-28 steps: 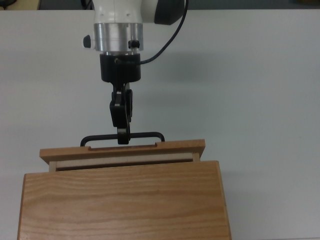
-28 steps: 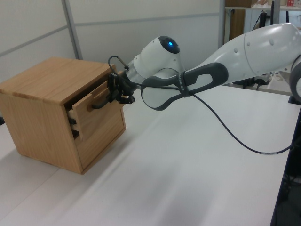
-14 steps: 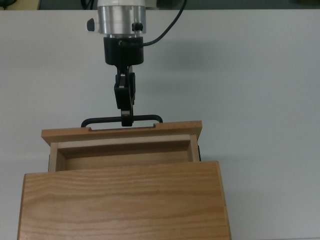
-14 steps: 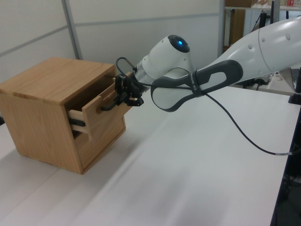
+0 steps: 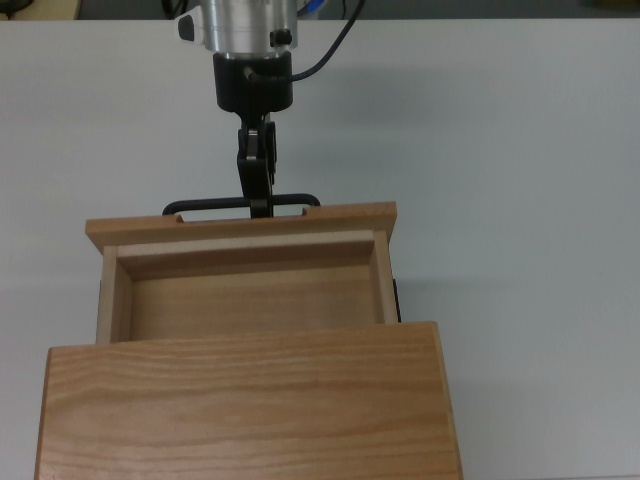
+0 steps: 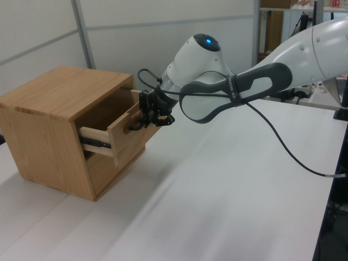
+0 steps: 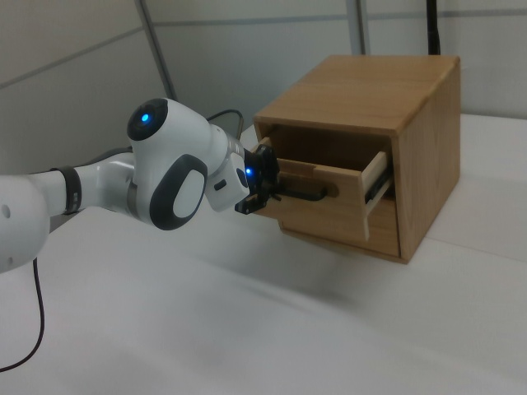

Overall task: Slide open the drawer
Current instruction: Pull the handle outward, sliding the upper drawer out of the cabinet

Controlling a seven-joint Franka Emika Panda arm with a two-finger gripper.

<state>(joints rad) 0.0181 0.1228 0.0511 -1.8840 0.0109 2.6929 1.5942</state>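
Observation:
The light wooden drawer (image 5: 245, 290) stands pulled partly out of the wood-grained cabinet (image 5: 250, 400), its empty inside showing in the top view. The drawer's front panel (image 6: 130, 133) (image 7: 321, 210) carries a thin black bar handle (image 5: 200, 207). My gripper (image 5: 261, 203) is shut on the middle of that handle, reaching in from the top view's upper side. In the left view my gripper (image 6: 145, 120) meets the drawer front from the right; in the right view my gripper (image 7: 276, 191) comes in from the left.
The cabinet (image 6: 51, 125) sits on a white table (image 5: 520, 200). A black cable (image 6: 283, 152) hangs from the arm over the table. Black slide rails (image 6: 95, 142) show at the drawer's side.
My gripper has drawn back toward the top view's upper edge with the handle in it, and the drawer has slid from a narrow gap to well out of the cabinet.

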